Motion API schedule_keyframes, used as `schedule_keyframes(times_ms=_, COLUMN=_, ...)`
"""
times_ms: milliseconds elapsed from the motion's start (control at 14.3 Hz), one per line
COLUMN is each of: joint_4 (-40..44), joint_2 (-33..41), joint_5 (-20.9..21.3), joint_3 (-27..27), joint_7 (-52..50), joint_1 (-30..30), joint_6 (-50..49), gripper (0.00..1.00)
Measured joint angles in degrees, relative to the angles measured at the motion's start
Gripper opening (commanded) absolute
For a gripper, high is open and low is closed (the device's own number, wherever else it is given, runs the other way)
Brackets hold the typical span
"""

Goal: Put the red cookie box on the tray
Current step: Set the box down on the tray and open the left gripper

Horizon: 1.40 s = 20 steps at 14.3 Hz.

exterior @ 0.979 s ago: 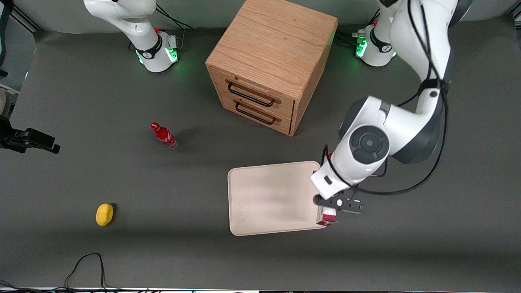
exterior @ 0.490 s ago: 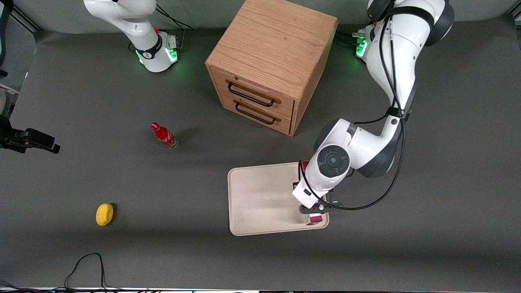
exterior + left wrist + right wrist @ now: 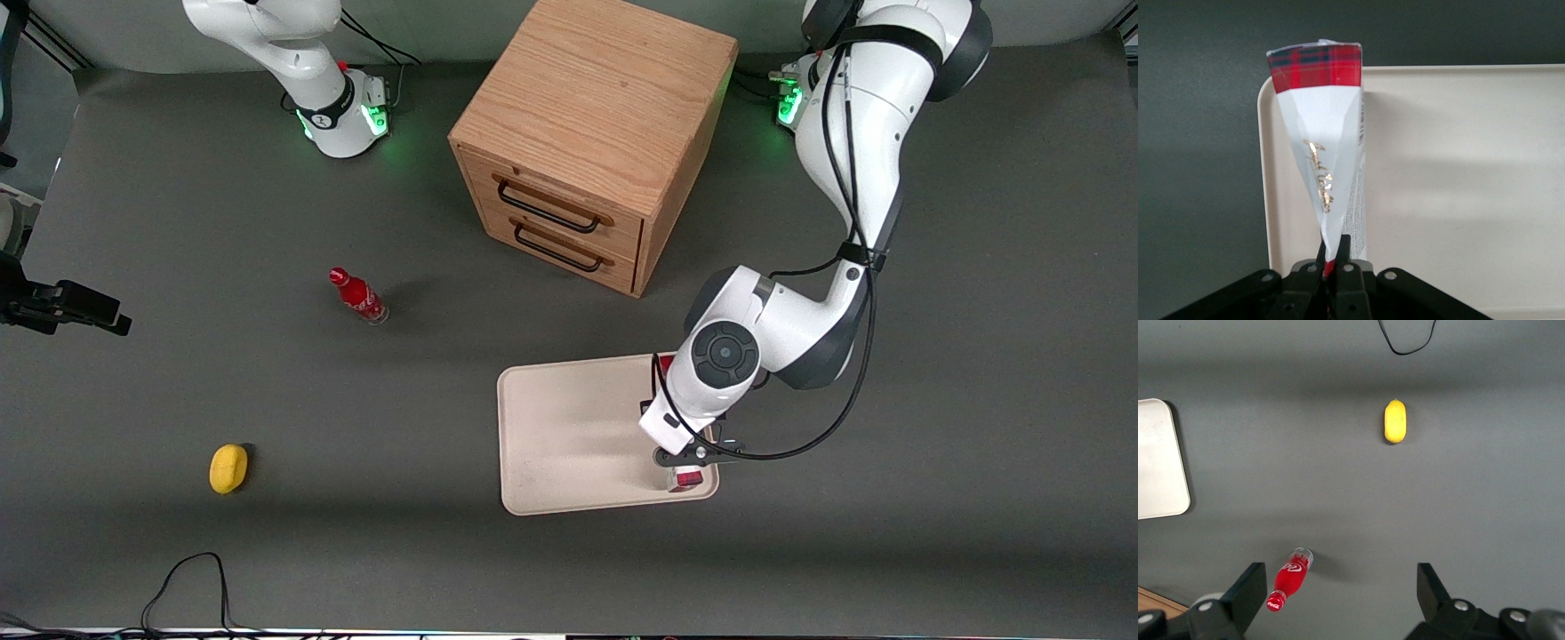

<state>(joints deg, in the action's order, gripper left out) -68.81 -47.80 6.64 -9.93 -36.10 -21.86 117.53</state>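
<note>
Glossy white shells on the left arm (image 3: 853, 98), with dark grey bands at the joints and a round dark grey cap (image 3: 725, 351) on the wrist joint. Green glow on the base (image 3: 791, 107). Thin black cables (image 3: 852, 391) looped down the outside. Matte black gripper (image 3: 1333, 250), low over the tray (image 3: 1458, 167) near the edge toward the working arm's end, with small silver screws (image 3: 1390, 274) and slim black fingers (image 3: 1345, 257) pinched on the red cookie box (image 3: 1321, 133).
</note>
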Motion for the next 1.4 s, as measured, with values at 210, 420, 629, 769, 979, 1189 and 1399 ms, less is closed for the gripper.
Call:
schedule_keyframes(times_ms=210, joint_4=-1.85, joint_2=-0.01, joint_5=0.18, joint_3=0.16, joint_7=-0.01, joint_1=0.01, joint_6=2.34, gripper=0.0)
schedule_keyframes(times_ms=420, joint_4=-3.65, joint_2=-0.02, joint_5=0.6, joint_3=0.34, joint_7=-0.24, joint_1=0.01, joint_6=3.89, gripper=0.0)
schedule_keyframes(times_ms=629, joint_4=-3.84, joint_2=0.0, joint_5=0.67, joint_3=0.38, joint_7=-0.74, joint_1=0.02, joint_6=3.96, gripper=1.0)
schedule_keyframes(times_ms=769, joint_4=-3.82, joint_2=0.08, joint_5=0.68, joint_3=0.39, joint_7=-1.34, joint_1=0.04, joint_6=4.03, gripper=1.0)
schedule_keyframes(times_ms=979, joint_4=-3.82, joint_2=0.5, joint_5=0.69, joint_3=0.4, joint_7=-2.54, joint_1=0.07, joint_6=4.03, gripper=1.0)
schedule_keyframes(times_ms=1189, joint_4=-3.49, joint_2=2.34, joint_5=0.85, joint_3=0.44, joint_7=-2.6, joint_1=0.49, joint_6=1.81, gripper=1.0)
schedule_keyframes(times_ms=1399, joint_4=-4.25, joint_2=9.37, joint_5=1.01, joint_3=0.51, joint_7=-0.32, joint_1=2.21, joint_6=-5.88, gripper=1.0)
